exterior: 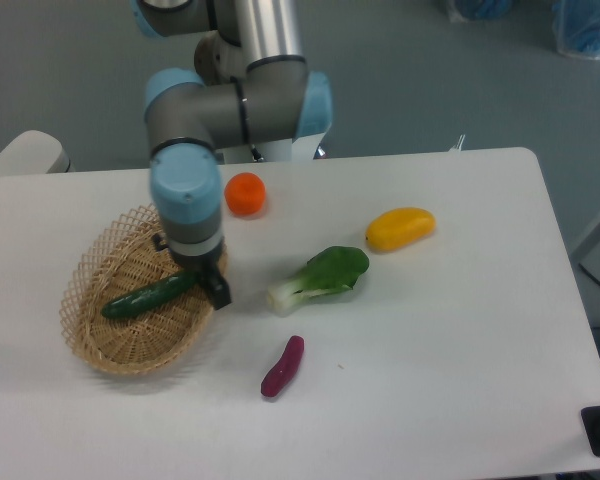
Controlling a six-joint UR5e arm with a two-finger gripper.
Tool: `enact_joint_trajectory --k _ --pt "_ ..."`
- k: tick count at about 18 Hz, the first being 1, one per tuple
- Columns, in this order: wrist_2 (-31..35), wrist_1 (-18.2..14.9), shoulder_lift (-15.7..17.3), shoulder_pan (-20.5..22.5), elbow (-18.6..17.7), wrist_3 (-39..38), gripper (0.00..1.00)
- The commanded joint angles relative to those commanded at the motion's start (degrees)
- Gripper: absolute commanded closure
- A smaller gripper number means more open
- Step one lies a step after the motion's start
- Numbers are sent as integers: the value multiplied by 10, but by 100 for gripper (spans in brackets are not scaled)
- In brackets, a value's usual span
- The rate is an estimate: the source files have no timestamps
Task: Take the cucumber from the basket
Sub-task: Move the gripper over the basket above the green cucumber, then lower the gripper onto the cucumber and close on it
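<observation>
The dark green cucumber (pixel 145 297) lies slanted in the tan wicker basket (pixel 95 350) at the table's left. My gripper (pixel 198 276) points down over the cucumber's right, upper end, at the basket's right rim. One black finger (pixel 218 290) shows just right of that end, with a small gap to the cucumber. The other finger is mostly hidden behind the wrist. The jaws look open well above the cucumber's end, and the cucumber rests on the basket floor.
An orange round fruit (pixel 245 193) sits just behind the basket. A leafy bok choy (pixel 322 276) lies right of the gripper, a purple sweet potato (pixel 282 366) in front of it, and a yellow mango (pixel 400 228) further right.
</observation>
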Motion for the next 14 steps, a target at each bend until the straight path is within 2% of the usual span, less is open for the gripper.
enact_joint_trajectory --k 1,4,8,11,13,14 --pt "-2 6 -3 -1 -11 -4 0" --pt "-5 54 -12 -9 -31 -12 0" --pt "-5 60 -32 -28 -33 -63 0" --pt "-5 61 -40 -32 -33 -72 0" --pt "-4 61 -40 -32 -33 -73 13" --pt "-4 61 -40 -32 -34 -74 23"
